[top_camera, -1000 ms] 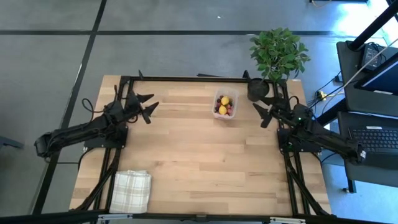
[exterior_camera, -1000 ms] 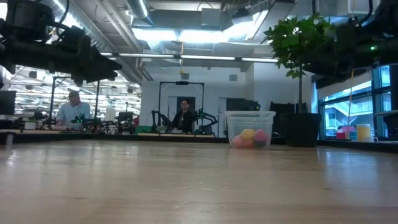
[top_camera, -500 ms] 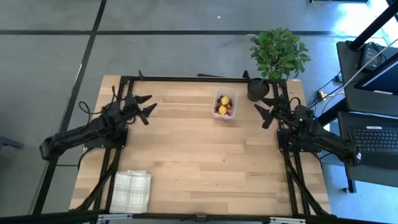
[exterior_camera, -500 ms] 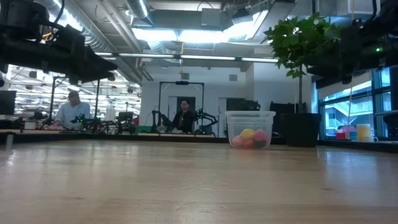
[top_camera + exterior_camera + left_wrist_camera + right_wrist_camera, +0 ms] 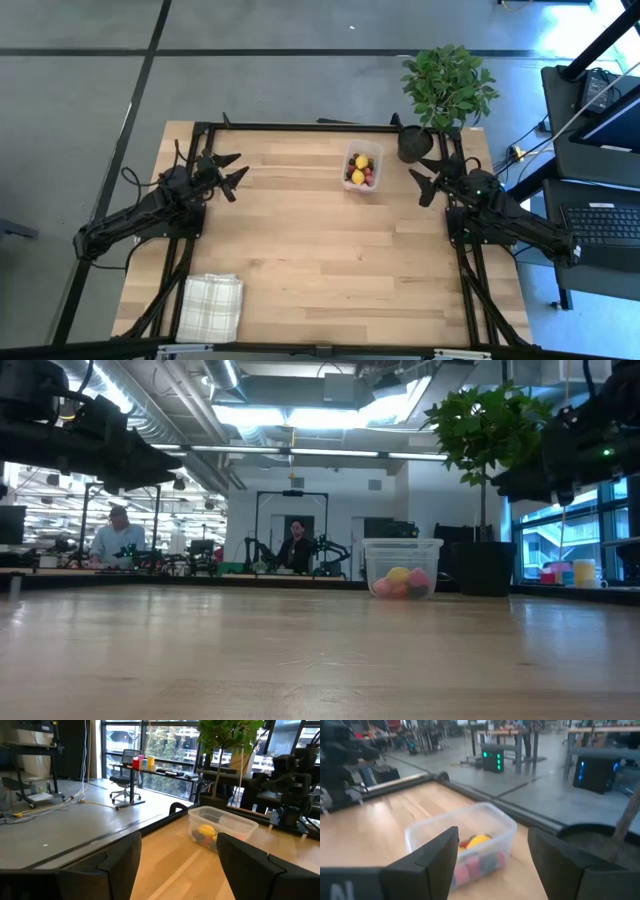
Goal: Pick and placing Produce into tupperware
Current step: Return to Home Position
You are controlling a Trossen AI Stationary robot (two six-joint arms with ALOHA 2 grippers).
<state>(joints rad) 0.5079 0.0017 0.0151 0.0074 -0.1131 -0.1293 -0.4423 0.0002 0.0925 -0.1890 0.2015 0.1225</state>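
Observation:
The clear tupperware (image 5: 361, 168) stands on its base near the table's far edge, right of centre. Inside it lie yellow lemon pieces (image 5: 360, 163) with red and dark fruit bits. It also shows as the tupperware (image 5: 402, 568), the tupperware (image 5: 222, 827) and the tupperware (image 5: 464, 841). My left gripper (image 5: 232, 172) hovers open over the table's left part, well left of the box. My right gripper (image 5: 424, 177) hovers open just right of the box. Both are empty.
A black pot with a green leafy plant (image 5: 420, 138) stands at the far right corner, close behind my right gripper. A white checked cloth (image 5: 211, 306) lies at the near left corner. The wooden table (image 5: 320, 260) is bare across its middle and near side.
My left arm has shifted only slightly, its gripper staying open. My right gripper has shifted only slightly beside the tupperware. The tupperware and its fruit have stayed in place.

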